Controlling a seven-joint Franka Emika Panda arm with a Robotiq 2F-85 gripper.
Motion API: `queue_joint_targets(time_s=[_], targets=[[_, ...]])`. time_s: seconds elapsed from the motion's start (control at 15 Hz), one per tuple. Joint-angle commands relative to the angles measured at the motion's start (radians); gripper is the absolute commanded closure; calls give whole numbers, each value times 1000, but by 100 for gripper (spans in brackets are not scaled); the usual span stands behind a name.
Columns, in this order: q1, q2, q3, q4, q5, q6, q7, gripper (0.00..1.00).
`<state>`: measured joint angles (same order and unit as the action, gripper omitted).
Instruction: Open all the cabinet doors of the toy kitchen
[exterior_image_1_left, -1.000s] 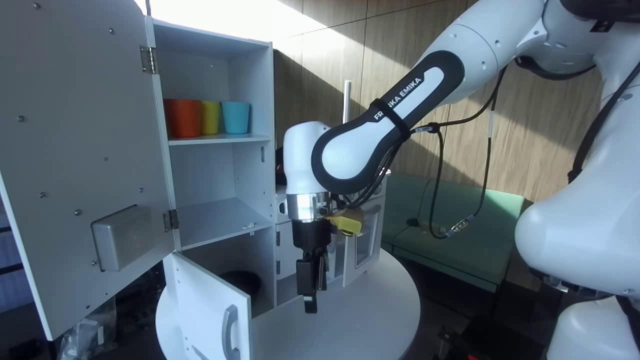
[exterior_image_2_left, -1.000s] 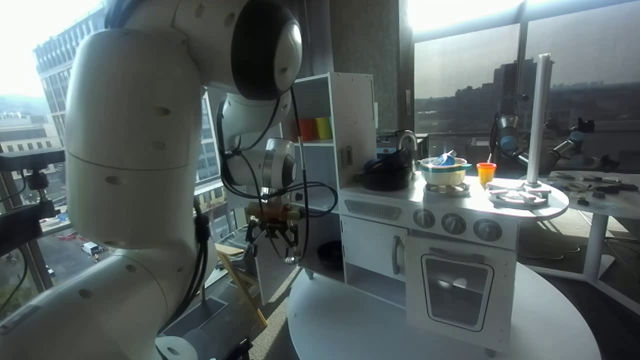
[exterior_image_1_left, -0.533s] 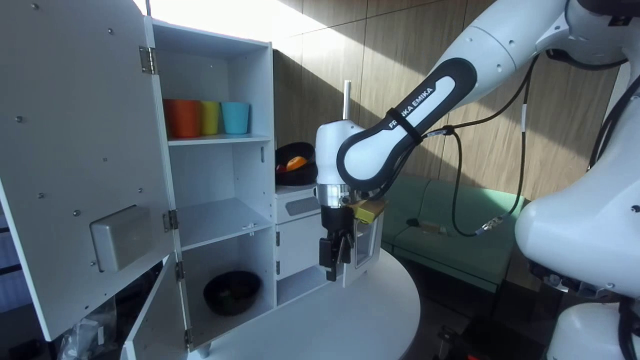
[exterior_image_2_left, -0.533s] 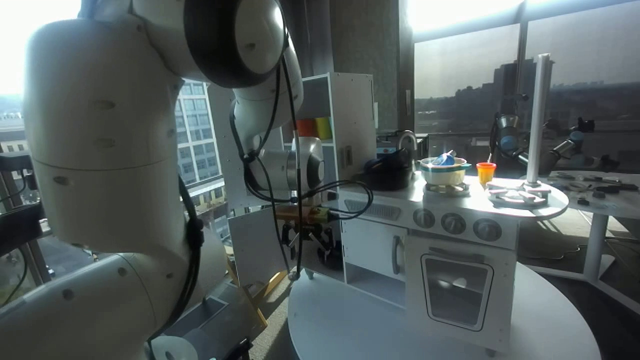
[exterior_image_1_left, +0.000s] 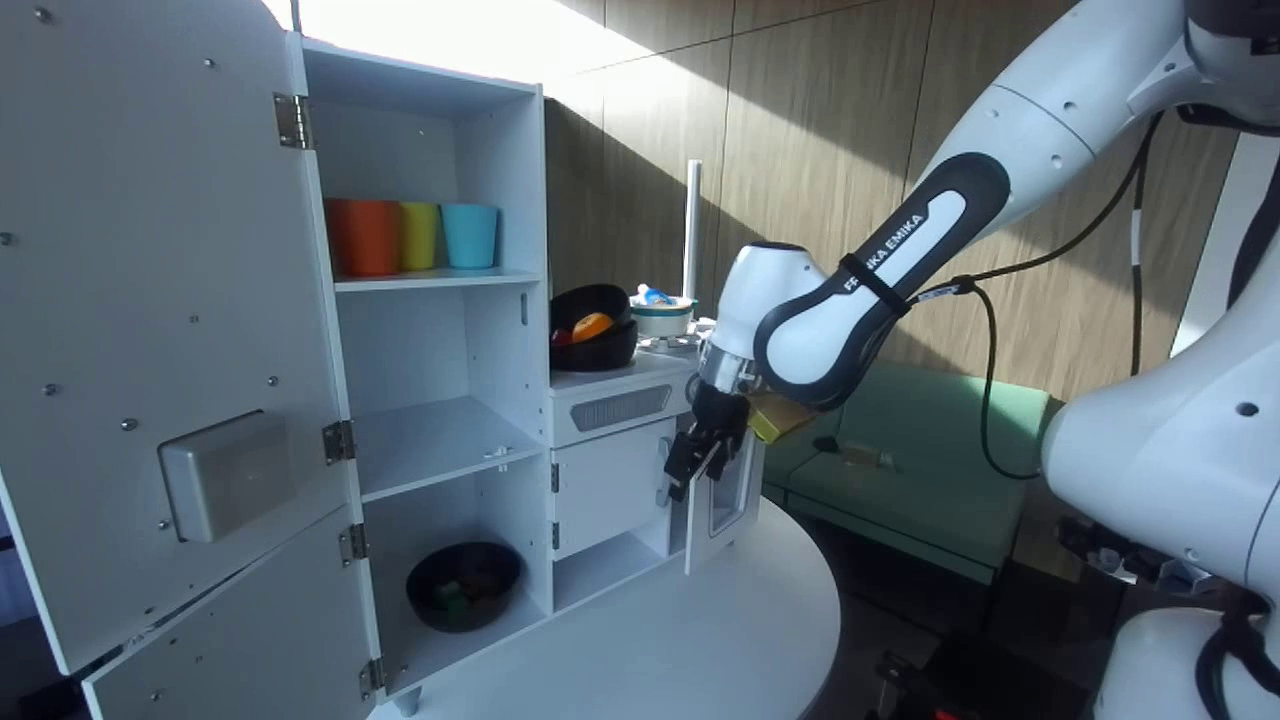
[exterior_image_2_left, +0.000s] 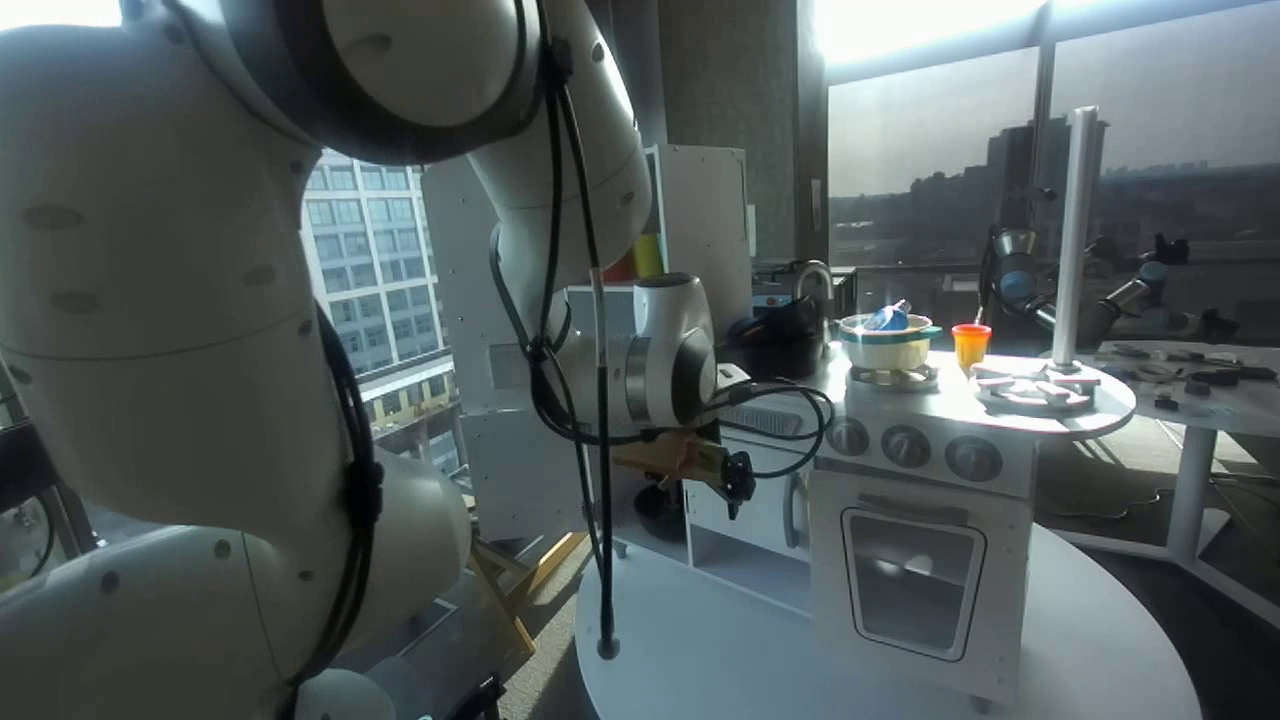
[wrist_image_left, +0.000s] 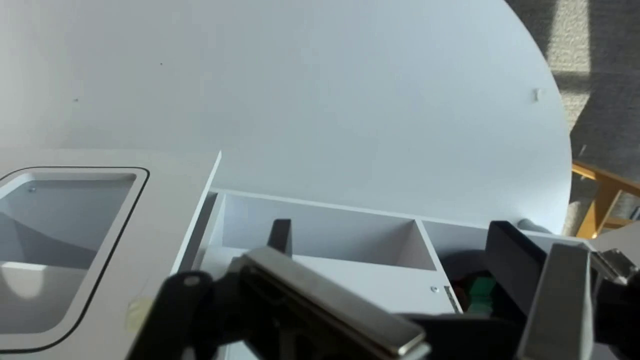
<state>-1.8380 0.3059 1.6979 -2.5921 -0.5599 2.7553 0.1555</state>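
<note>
Here your black two-fingered end effector hangs tilted, jaws well apart, near the curved grey handle of the closed small white panel door, presumably angled to hook it.

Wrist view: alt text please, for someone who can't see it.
Open gripper at the front of a white toy kitchen, partly covering a small cabinet door next to an open cubby. A windowed door is at picture left; at right, a partly hidden dark bowl holds green pieces. A round white table spans most of the top.
</note>
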Motion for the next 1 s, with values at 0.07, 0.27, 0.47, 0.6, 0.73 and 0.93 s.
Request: queue_joint_targets(time_s=[0.07,0.27,0.47,0.6,0.73,0.93], targets=[[-41,-61,-25,-47,-38,254,60,0],[-21,-65,-84,-62,-28,340,27,0],[25,-11,-165,-71,-71,371,-102,0],[75,16,-226,-55,-92,365,-175,0],[140,56,-290,-28,-103,336,-248,0],[193,163,-324,-30,-81,249,-296,0]])
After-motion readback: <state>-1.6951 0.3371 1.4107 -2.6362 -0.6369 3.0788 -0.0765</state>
